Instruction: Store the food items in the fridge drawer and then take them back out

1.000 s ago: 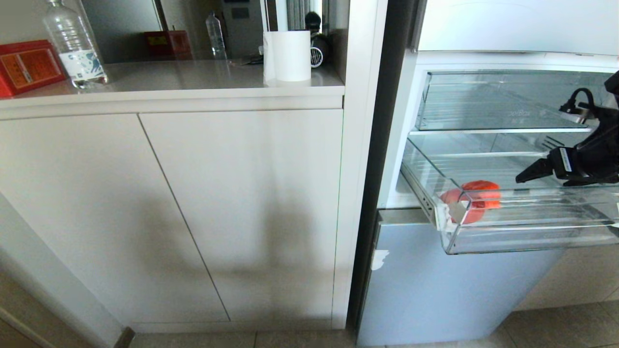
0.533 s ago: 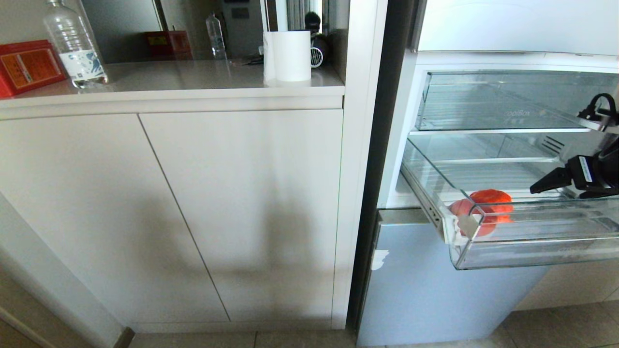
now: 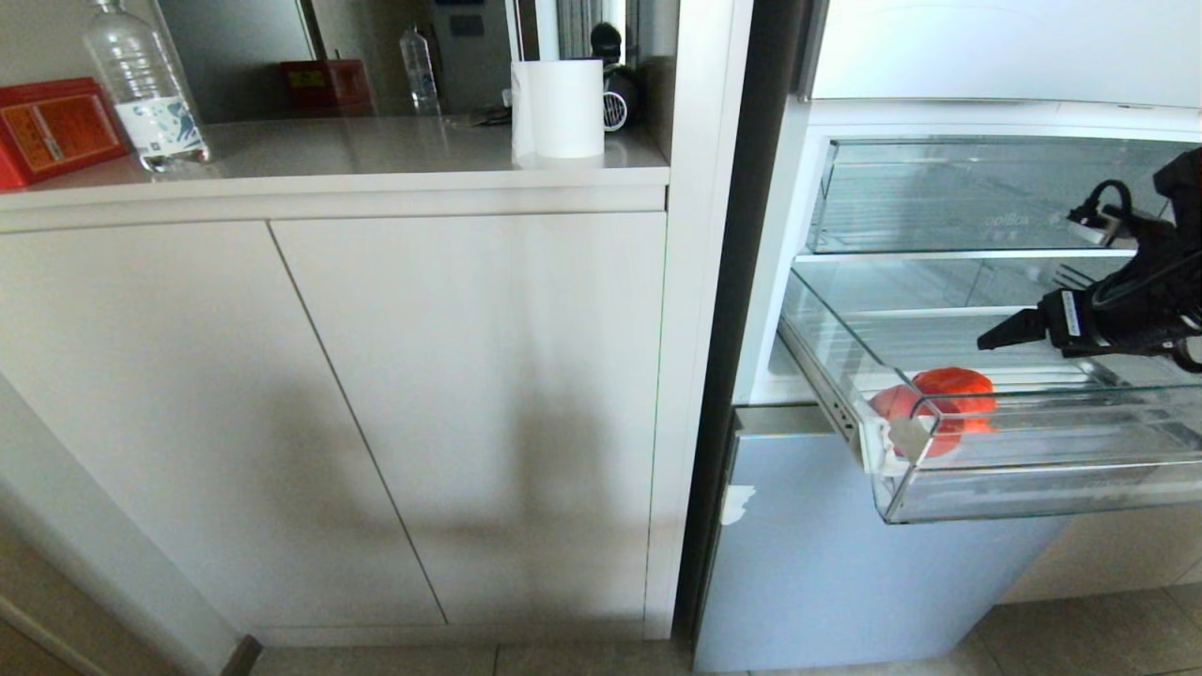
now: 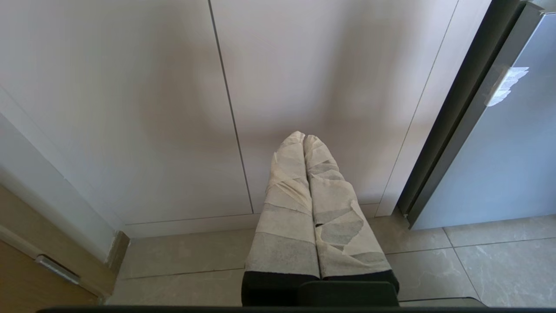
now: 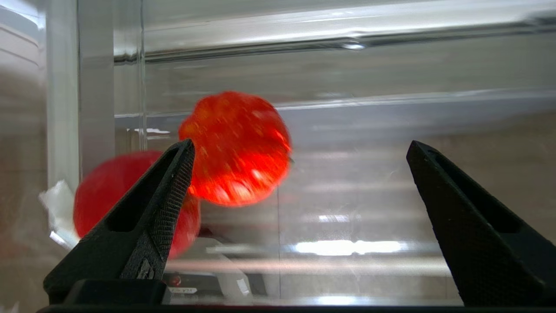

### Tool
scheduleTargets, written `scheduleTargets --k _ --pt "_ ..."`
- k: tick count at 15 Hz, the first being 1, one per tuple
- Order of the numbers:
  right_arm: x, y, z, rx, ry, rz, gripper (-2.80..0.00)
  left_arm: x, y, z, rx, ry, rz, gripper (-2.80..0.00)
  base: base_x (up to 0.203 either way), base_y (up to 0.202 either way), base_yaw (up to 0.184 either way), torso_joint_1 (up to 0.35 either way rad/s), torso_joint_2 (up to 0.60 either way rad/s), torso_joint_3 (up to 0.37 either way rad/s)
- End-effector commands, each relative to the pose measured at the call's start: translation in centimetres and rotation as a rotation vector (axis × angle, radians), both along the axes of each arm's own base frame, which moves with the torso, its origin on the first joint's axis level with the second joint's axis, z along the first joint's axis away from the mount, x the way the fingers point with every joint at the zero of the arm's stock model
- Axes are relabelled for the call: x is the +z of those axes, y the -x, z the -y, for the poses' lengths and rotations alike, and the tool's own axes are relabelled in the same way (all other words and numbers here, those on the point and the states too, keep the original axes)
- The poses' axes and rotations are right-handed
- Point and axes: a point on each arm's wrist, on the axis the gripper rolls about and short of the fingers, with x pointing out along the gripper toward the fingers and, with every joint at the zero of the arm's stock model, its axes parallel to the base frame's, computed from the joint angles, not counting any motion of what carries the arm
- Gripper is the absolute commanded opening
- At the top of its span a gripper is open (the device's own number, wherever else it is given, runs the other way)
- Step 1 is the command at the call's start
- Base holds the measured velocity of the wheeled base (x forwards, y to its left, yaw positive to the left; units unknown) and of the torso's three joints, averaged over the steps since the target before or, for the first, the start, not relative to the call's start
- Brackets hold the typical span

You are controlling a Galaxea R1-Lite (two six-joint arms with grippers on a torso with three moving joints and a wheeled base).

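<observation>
**Food items wait in the pulled-out drawer**

Food items [image 3: 939, 404], two red pieces, sit touching in the near left corner of the fridge drawer [image 3: 1033, 488], which now stands further out than a second ago. Beyond them our right gripper [image 3: 1009, 330] hovers spread wide and empty; retrieval looks next. Our left gripper [image 4: 304, 143] hangs clenched by the cabinet.

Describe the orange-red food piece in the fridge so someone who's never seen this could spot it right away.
Look at the open fridge right of the white cabinets, then at the pulled-out clear fridge drawer below the lettered bin. In its front left corner lie two food items; the one meant is the orange-red piece, sitting behind and higher than the darker red piece that touches the corner.
</observation>
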Motion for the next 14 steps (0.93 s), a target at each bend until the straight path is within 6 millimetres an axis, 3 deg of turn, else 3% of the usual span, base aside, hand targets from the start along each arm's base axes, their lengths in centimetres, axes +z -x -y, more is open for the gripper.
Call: scheduleTargets --k 1,7,14 --pt "-1.9 -2.1 0.2 0.010 -0.008 -0.041 0.00 0.0 0.0 0.0 0.001 0.000 0.000 -2.80 0.000 0.000 0.000 0.000 0.00 0.000" --pt "-2.6 -3.0 -0.3 0.030 -0.012 -0.052 0.00 0.0 0.0 0.0 0.001 0.000 0.000 -2.80 0.000 0.000 0.000 0.000 0.00 0.000" --pt "-2.8 -2.6 -2.7 0.091 -0.011 -0.075 0.00 0.0 0.0 0.0 0.001 0.000 -0.001 -2.80 0.000 0.000 0.000 0.000 0.00 0.000"
